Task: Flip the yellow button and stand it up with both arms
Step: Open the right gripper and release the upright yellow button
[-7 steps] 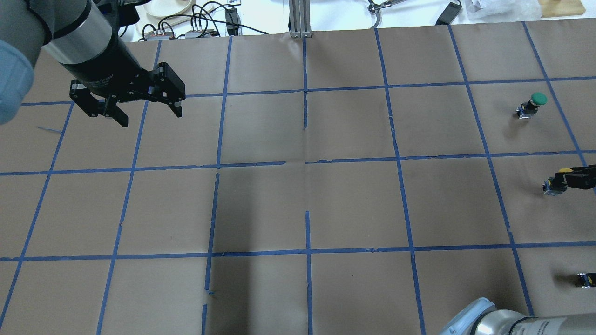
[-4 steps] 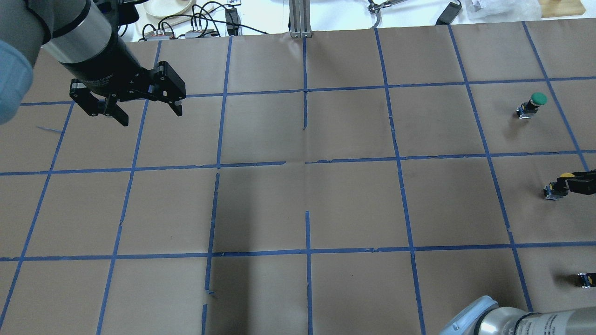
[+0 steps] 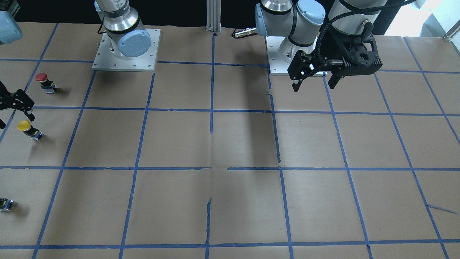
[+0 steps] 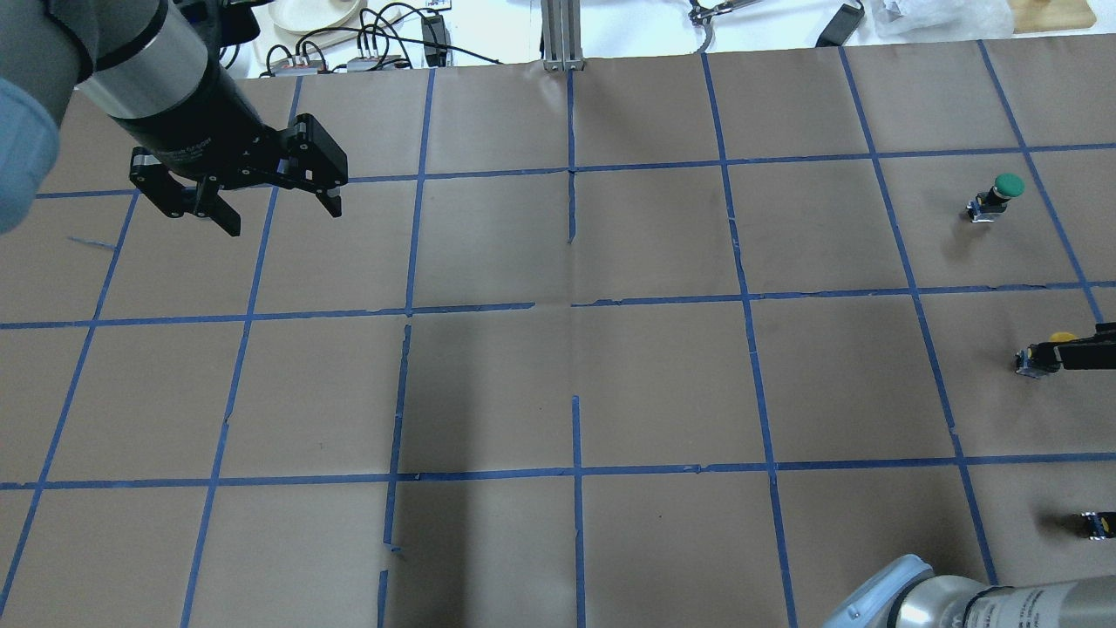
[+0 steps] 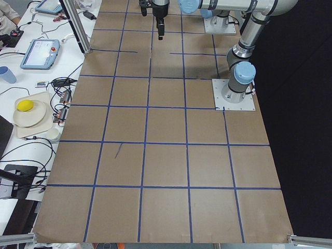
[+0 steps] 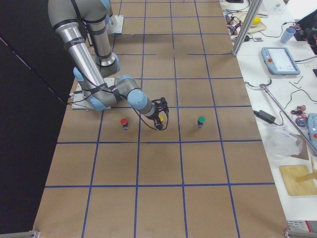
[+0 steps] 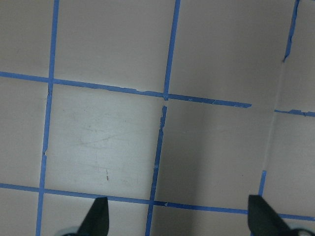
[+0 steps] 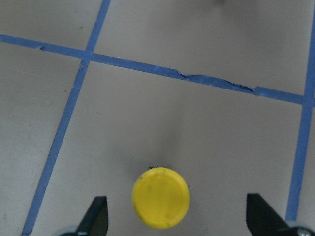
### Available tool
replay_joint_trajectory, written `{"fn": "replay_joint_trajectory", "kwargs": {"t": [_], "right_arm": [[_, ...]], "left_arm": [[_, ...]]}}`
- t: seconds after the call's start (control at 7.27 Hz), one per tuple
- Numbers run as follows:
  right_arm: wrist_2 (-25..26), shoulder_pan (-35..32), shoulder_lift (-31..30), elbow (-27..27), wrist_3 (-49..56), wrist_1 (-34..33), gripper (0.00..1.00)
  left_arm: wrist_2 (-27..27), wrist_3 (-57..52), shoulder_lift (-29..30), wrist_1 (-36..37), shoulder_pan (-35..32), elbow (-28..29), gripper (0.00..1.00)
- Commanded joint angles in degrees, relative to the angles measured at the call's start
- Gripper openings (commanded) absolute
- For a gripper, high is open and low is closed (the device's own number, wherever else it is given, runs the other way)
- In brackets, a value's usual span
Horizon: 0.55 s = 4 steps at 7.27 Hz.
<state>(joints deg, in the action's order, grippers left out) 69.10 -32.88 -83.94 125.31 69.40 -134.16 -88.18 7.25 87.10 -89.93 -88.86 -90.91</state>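
Observation:
The yellow button (image 3: 25,126) stands upright on the brown paper near the table's right edge, cap up. It also shows in the overhead view (image 4: 1060,337) and in the right side view (image 6: 160,119). My right gripper (image 3: 16,119) hangs just above it, open and empty. In the right wrist view the yellow cap (image 8: 161,197) lies between the spread fingertips (image 8: 97,216), touching neither. The overhead view shows only one right finger (image 4: 1085,353), at the frame edge. My left gripper (image 4: 279,212) is open and empty, high over the table's left side, on the right in the front view (image 3: 314,82).
A red-capped button (image 3: 42,77) stands one square nearer the robot than the yellow one. A green-capped button (image 4: 1004,187) stands one square farther away. Both are upright. The left wrist view shows only brown paper with a blue tape grid (image 7: 157,162).
In the overhead view the right gripper's finger has slid a little toward the near edge across the yellow button, and the cap shows slightly lower. The left arm has not moved.

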Motion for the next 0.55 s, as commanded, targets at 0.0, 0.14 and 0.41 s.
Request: {"fn": "replay_joint_trajectory", "kwargs": {"t": [0.0,0.14,0.41], "right_arm": [[2.27,-0.86,-3.05,-6.35,-9.07,10.6,1.0],[3.75,-3.91,-4.11,-12.05,-14.07,18.42,1.0],[13.04,-14.87,-5.44,-24.44,-33.09,33.36,1.0]], "left_arm": [[-0.15,0.05,-0.26,-0.16,-0.09,0.04,0.99],[-0.06,0.13,-0.26,-0.24,-0.09,0.04,0.99],[-0.06,0.13,0.0,-0.42,-0.09,0.04,0.99]]}}
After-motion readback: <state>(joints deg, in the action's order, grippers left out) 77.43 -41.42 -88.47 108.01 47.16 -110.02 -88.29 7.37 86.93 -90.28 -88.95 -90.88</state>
